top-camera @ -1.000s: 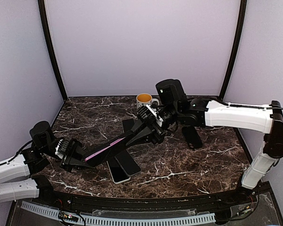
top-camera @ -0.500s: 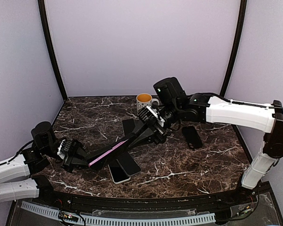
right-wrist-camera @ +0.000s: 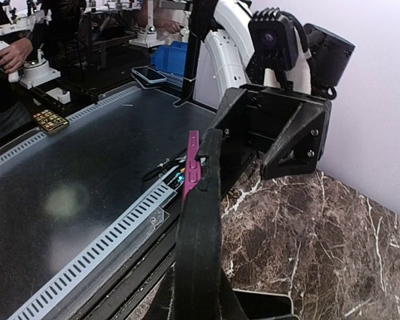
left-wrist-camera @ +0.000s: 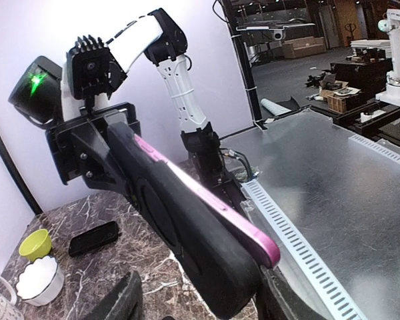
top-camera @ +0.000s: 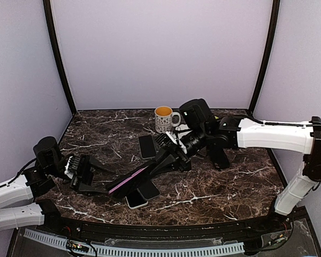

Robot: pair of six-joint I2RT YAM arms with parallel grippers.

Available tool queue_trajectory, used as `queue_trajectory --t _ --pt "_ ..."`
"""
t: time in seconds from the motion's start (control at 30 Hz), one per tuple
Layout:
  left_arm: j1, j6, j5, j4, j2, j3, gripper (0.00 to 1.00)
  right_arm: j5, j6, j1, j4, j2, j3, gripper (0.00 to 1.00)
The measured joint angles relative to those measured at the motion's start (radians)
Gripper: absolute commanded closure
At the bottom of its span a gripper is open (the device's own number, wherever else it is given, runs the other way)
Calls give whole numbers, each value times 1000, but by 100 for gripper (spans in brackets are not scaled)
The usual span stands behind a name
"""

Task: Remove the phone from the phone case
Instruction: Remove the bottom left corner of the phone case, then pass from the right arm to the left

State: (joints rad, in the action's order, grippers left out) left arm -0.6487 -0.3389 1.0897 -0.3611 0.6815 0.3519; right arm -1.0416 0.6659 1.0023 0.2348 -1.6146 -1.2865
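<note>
Dark marble counter [top-camera: 230, 187], lilac walls [top-camera: 160, 53]. Tilted black phone case [top-camera: 152, 168] with pink phone [top-camera: 129, 181] inside, far end clamped tight in right end effector [top-camera: 168, 155]. Near end between spread fingers of left end effector [top-camera: 99, 176], open, gripping nothing.

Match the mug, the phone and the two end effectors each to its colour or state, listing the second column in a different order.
Column one:
1 mug
2 phone
3 left end effector
4 right end effector

Column two:
A open
B shut on the phone case
C pink edge
D upright, orange inside

Pairs: 1-D, 2-C, 3-A, 4-B
</note>
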Motion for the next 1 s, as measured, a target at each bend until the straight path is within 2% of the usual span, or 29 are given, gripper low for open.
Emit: queue_trajectory --t 0.5,0.73,1.0 --pt "1 -35 -138 -6 -69 6 48 221 -51 -74 -129 204 166 100" --pt "1 -35 -153 -6 -68 7 52 296 -98 -74 -274 239 270 100" --pt "1 -30 -144 -7 -53 7 52 336 -138 -61 -417 241 307 100"
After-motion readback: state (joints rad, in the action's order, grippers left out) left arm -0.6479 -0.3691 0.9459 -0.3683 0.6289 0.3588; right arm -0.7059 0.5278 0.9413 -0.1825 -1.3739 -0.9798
